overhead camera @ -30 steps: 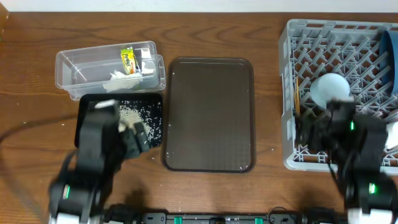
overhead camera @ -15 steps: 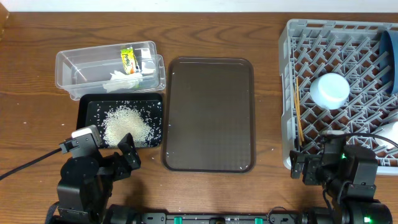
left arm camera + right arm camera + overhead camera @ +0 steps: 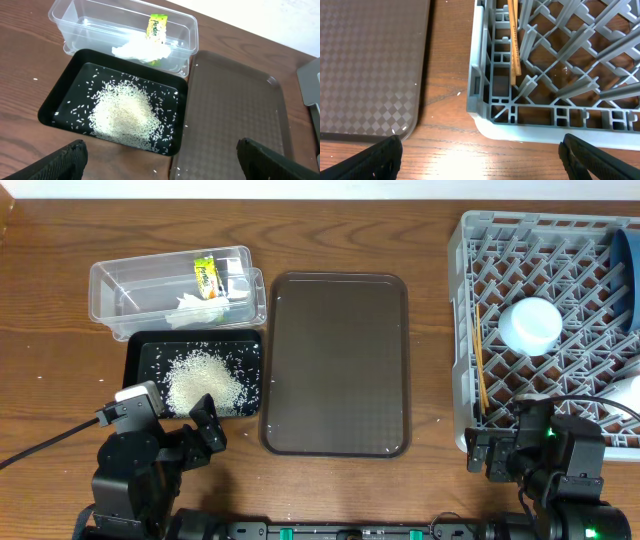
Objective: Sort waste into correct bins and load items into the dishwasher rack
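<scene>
The clear tub point(image 3: 130, 284) at the back left holds the yellow-green wrapper point(image 3: 206, 276) and white tissue point(image 3: 200, 306); both show in the left wrist view point(image 3: 158, 25) point(image 3: 140, 51). The black tray point(image 3: 145, 352) holds a pile of rice point(image 3: 203, 379), also in the left wrist view point(image 3: 125, 112). The grey rack point(image 3: 462, 330) at the right holds chopsticks point(image 3: 479, 350), a light-blue bowl upside down point(image 3: 531, 325), a dark-blue bowl point(image 3: 626, 250) and a white cup point(image 3: 630, 395). My left gripper point(image 3: 160, 162) is open and empty near the black tray's front. My right gripper point(image 3: 480, 160) is open and empty at the rack's front left corner point(image 3: 485, 112).
A dark brown serving tray point(image 3: 337, 360) lies in the middle, between the black tray and the rack. A few stray rice grains lie on the wood near the trays point(image 3: 185, 126). The chopsticks' ends show in the right wrist view point(image 3: 514, 45).
Both arms have pulled back toward the table's front edge and away from the black tray and the rack. Little has moved in the last half second.
</scene>
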`<state>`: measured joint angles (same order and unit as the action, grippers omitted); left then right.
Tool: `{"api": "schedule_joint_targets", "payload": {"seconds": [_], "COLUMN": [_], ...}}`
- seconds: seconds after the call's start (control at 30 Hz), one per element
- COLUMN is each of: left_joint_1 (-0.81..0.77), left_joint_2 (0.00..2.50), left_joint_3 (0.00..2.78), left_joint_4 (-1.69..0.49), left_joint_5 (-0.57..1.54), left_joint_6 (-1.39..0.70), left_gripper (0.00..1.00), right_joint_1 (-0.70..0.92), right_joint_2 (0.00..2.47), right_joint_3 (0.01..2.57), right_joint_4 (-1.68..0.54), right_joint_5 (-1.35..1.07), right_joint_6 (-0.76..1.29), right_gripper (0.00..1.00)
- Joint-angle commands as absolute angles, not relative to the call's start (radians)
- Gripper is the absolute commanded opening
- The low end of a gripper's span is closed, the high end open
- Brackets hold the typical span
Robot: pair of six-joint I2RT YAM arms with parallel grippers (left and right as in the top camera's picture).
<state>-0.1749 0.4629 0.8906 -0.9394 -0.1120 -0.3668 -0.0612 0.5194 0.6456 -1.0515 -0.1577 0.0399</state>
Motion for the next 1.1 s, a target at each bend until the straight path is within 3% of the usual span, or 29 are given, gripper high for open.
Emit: {"api": "schedule_joint_targets", "payload": {"seconds": [0.0,0.23,0.53,0.9,1.07], "left_joint_1": [-0.176,-0.176,-0.176,-0.176,-0.176], "left_joint_2": [0.462,0.462,0.462,0.462,0.462], "left_joint_3": [0.883,0.883,0.883,0.883,0.883], "left_joint_4": [-0.941,-0.941,-0.941,-0.941,-0.941], "left_joint_5": [-0.127,-0.127,-0.127,-0.127,-0.127], "left_joint_6": [-0.372,-0.372,-0.372,-0.372,-0.372], "left_gripper": [0.98,0.98,0.98,0.98,0.98], "right_joint_1": [-0.053,-0.051,-0.038,-0.011,0.000], "right_joint_2": [0.515,0.436,0.161,0.006,0.006], "right_joint_3": [0.639,0.622,0.569,0.218,0.099], "right_joint_4": [-1.051,-1.068,-0.994,-0.373,-0.107], "right_joint_5": [-0.162,-0.162,-0.131,-0.138,-0.138], "right_joint_6": [0.028,0.028,0.028,0.025,-0.095], "right_gripper": [0.99,0.99,0.99,0.99,0.99]}}
